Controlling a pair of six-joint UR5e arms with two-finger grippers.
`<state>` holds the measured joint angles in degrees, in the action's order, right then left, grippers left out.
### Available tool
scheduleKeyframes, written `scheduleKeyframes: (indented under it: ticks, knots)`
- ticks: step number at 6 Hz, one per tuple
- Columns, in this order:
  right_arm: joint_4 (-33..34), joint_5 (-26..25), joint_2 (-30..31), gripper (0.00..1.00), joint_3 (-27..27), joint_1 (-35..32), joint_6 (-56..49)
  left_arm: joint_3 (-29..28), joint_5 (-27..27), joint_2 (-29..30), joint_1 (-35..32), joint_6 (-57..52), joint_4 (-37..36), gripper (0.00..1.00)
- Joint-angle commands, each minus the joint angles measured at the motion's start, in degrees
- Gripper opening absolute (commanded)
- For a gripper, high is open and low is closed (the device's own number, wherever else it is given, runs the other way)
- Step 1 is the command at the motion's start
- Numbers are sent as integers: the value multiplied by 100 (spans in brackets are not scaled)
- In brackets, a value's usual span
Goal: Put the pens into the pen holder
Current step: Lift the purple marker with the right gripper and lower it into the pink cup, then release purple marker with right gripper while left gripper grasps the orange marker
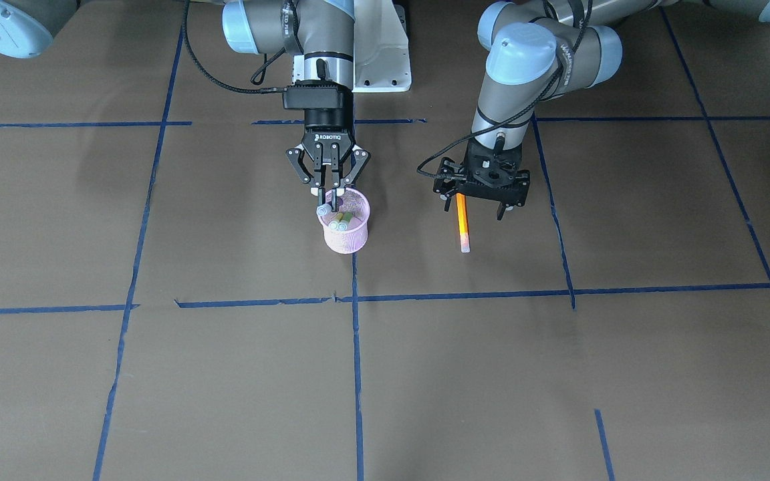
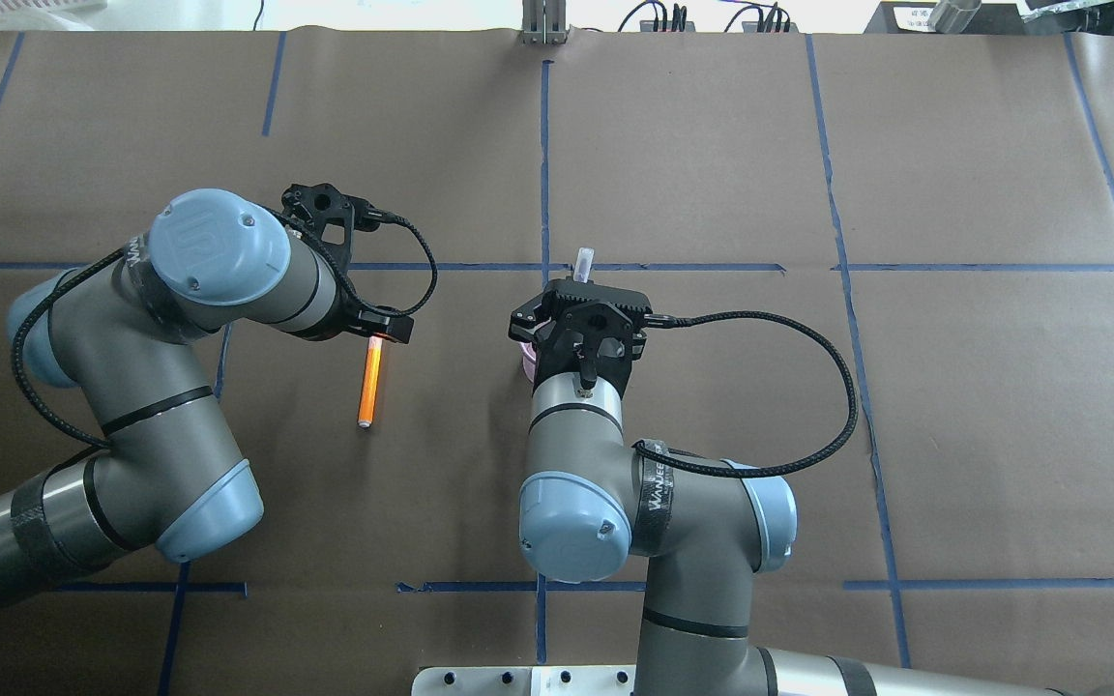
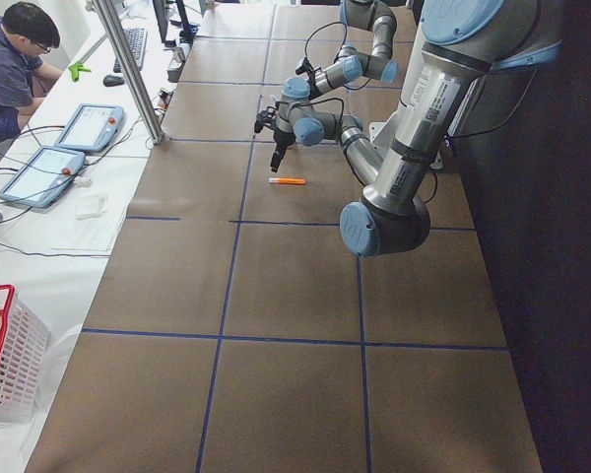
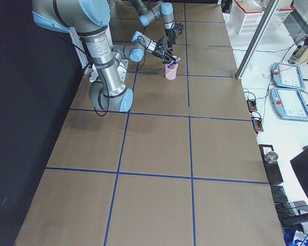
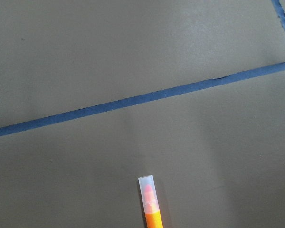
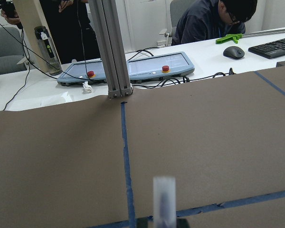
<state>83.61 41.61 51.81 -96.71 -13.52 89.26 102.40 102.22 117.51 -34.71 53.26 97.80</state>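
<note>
Pen (purple): clamped in right tool, cap leading, tilted at mouth of pen holder. Left tool, spread open, hangs over orange pen.

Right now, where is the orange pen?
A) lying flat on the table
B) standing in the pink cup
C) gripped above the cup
A: the orange pen lies flat on the table, apart from the pink cup, one end below the open left gripper; the right gripper holds a purple pen.

Front/overhead cams down fr opp. sides, sharing orange pen; end cams along table; wrist cams close.
</note>
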Motion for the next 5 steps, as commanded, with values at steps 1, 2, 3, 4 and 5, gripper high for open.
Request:
scheduleKeyframes:
  ticks: [1, 2, 3, 4, 5]
  knots:
    - [49, 832, -66, 100, -93, -228, -23, -1, 0, 0, 0, 9, -6, 100]
    - [94, 1684, -66, 100, -242, -578, -110, -70, 0, 26, 0, 87, -6, 100]
    - [738, 2963, -57, 100, -548, -1078, -529, -349, 0, 61, 34, 157, 2, 100]
    - [1232, 4211, -57, 100, -838, -1683, -1185, -544, 0, 175, 43, 480, 46, 99]
    - [1263, 5598, 30, 100, -867, -2411, -1862, -667, 0, 272, 44, 518, 38, 91]
